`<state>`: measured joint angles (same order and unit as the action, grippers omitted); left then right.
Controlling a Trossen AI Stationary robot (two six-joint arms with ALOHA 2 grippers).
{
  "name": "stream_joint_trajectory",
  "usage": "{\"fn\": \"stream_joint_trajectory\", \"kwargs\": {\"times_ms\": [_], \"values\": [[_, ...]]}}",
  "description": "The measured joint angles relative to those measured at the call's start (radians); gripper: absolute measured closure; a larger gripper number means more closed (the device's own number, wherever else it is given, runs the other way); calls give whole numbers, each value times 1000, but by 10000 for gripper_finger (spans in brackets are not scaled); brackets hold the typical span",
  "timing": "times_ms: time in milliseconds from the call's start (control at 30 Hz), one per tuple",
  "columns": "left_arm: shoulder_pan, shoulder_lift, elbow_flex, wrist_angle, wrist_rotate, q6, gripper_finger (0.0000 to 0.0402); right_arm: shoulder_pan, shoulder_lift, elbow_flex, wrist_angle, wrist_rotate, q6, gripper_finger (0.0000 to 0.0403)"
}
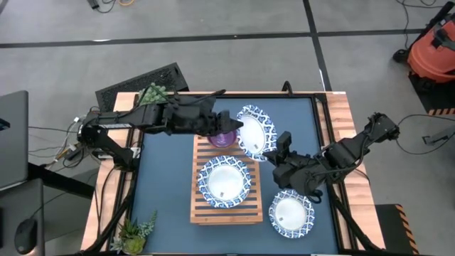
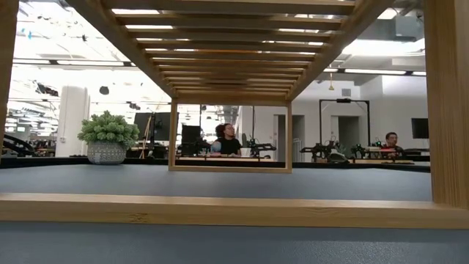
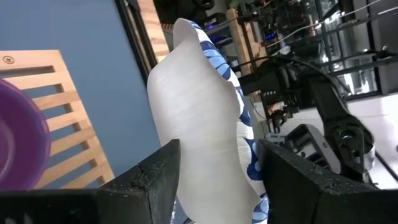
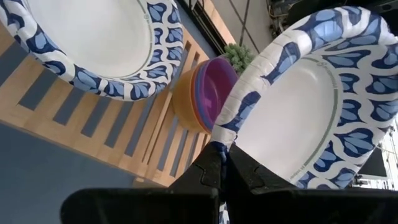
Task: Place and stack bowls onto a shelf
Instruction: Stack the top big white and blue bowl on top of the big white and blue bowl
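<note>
- Left gripper (image 1: 238,126) is over the far edge of the shelf (image 1: 202,212), jaws half open around the rim of a white dish with blue rim (image 1: 257,131). In the left wrist view that dish (image 3: 199,118) sits on edge between both fingers (image 3: 163,168); not gripped yet.
- The dish is tilted, hanging off the shelf's far right corner, over blue tabletop (image 1: 165,185).
- Purple bowl (image 1: 225,139) is on the shelf just beside the left gripper; right wrist view shows it nested in a stack, orange-yellow bowl (image 4: 183,102) outermost.
- Second dish (image 1: 224,179) lies flat mid-shelf; bare slats remain at the near edge.
- Right gripper (image 1: 279,156) is closed, just off the shelf's right edge, fingertips pinched under the tilted dish's rim (image 4: 311,99).
- Third dish (image 1: 291,213) is on the table, near right corner, apart from the shelf.
- Potted plants (image 1: 153,92) sit at the left corners, clear of the shelf.
</note>
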<state>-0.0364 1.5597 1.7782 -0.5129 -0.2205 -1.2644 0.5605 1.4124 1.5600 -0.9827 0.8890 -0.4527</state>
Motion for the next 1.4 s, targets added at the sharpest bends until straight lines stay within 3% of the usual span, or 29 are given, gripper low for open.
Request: {"fn": "stream_joint_trajectory", "kwargs": {"times_ms": [533,867,1000,1400], "values": [[0,1,0,-43,34,3,205,0,0,0,-75,-98,89,379],[-1,1,0,-42,64,-23,208,0,0,0,-79,-105,97,379],[0,1,0,-35,76,-22,236,0,0,0,-80,-105,97,379],[0,1,-1,-11,77,12,371,0,0,0,-81,-105,107,379]]}}
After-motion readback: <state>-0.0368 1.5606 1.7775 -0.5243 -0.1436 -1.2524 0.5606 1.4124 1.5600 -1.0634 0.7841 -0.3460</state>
